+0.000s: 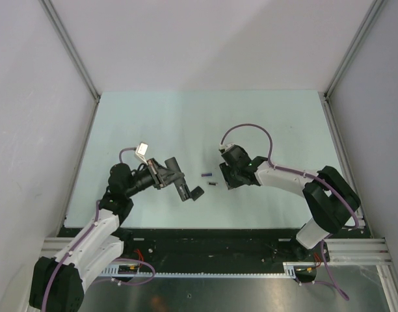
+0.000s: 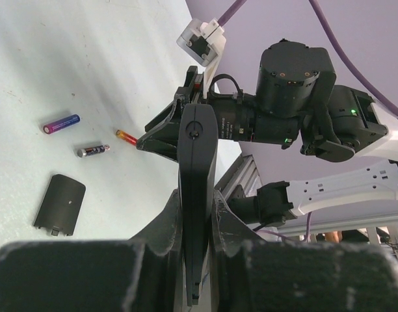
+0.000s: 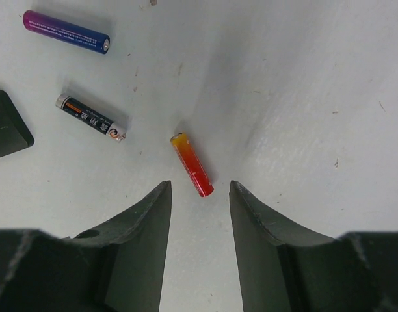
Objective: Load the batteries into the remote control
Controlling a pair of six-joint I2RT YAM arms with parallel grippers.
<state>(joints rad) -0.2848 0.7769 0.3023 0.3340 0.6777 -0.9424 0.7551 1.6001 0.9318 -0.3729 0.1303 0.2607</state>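
One dark battery (image 3: 92, 118), print illegible

The surface (image 3: 303, 78) looks like a pale, matt sheet, faintly scuffed and specked. The red battery (image 3: 192, 164), dark battery (image 3: 92, 117) and blue battery (image 3: 66, 31) wear glossy printed wraps, with bare metal caps on the last two. The remote (image 2: 197, 169) and cover (image 2: 60, 204) are smooth, matt black plastic. The left tool (image 2: 196, 214) and right tool (image 3: 199, 195) look like duller, finely grained black plastic.
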